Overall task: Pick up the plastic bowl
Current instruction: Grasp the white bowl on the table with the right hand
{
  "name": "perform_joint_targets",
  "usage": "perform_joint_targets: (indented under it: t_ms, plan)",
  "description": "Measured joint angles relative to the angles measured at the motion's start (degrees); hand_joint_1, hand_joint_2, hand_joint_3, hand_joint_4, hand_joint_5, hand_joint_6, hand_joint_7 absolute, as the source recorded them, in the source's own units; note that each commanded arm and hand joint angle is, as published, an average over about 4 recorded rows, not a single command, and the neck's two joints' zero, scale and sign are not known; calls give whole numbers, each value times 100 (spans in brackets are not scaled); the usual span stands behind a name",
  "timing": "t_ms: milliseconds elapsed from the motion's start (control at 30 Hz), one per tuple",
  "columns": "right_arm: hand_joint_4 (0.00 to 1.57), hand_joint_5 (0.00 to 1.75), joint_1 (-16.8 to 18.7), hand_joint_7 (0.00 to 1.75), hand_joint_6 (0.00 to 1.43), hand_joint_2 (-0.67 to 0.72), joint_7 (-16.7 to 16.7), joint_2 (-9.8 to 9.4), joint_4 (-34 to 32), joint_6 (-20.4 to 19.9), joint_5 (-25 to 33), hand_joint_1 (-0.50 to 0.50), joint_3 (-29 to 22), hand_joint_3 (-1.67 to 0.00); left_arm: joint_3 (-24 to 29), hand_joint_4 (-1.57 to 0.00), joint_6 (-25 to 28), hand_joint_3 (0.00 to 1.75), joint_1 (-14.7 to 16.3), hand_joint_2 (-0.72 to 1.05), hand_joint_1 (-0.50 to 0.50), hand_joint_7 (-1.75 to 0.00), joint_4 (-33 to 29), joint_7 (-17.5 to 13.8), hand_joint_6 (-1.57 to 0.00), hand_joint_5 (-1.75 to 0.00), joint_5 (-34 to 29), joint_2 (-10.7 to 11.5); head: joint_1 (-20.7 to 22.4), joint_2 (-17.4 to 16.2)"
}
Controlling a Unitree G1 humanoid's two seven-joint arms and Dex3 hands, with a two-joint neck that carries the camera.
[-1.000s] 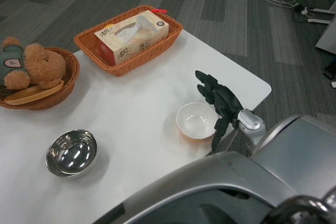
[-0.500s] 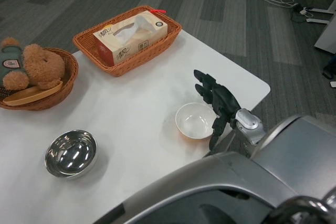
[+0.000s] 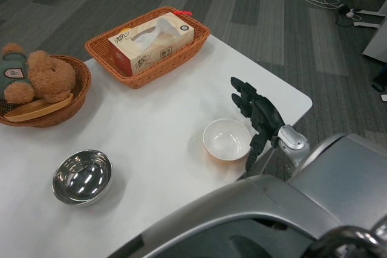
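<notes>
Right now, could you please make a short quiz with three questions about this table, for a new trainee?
1. True or false: the right hand already holds the plastic bowl.
2. What lies in the rectangular wicker basket? A) tissue box B) steel bowl C) teddy bear
3. Fill in: the steel bowl stands on the white ____.

Key: 1 false, the hand is open beside the bowl. 2 A, the tissue box. 3 table.
</notes>
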Motion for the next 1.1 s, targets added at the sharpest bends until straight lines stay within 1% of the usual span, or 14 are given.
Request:
perform_joint_targets:
  t_ms: [133, 267, 367, 467, 667, 867, 900, 1100]
  plan:
    - [0, 0, 93, 7, 0, 53, 0, -6, 84, -5, 13, -33, -131, 0, -5, 0, -1, 0, 1, 87, -50, 0, 0, 0, 0, 0, -1, 0, -28, -3]
    - [0, 0, 115, 7, 0, 53, 1, -21, 210, -20, 10, -33, -147, 0, -15, 0, -1, 0, 1, 87, -50, 0, 0, 0, 0, 0, -1, -1, -40, 4]
    - [0, 0, 97, 7, 0, 53, -1, -31, 432, -51, 4, -33, -119, 0, -15, 0, -3, 0, 2, 87, -50, 0, 2, 0, 0, 0, -1, -2, -27, 28]
    - [0, 0, 45, 7, 0, 50, -13, -35, 728, -134, -11, -30, -63, 0, -13, 0, -5, 0, 3, 87, -50, 0, 12, -1, 0, 0, -3, -4, 4, 64]
    - [0, 0, -278, 7, 0, 47, -232, -34, 1314, -529, -53, -29, 49, 0, -10, 0, -16, 0, 5, 87, -50, 0, 98, -10, 0, 0, -75, -55, 25, 117]
    - [0, 0, -596, 7, 0, 47, -351, -46, 1926, -670, -33, -29, 256, 0, -6, 0, -58, 0, 7, 87, -50, 0, 149, -34, 0, 0, -122, -130, 27, 147]
    - [0, 0, -649, 7, 0, 47, -363, -58, 2000, -689, -18, -29, 291, -2, -6, 0, -67, 0, 7, 87, -50, 0, 155, -40, 0, 0, -127, -131, 27, 150]
    - [0, 0, -954, 7, 0, 47, -462, -138, 2446, -822, 11, -29, 519, 0, -7, 0, -129, 0, 8, 87, -50, 0, 189, -57, 0, 0, -137, -137, 51, 159]
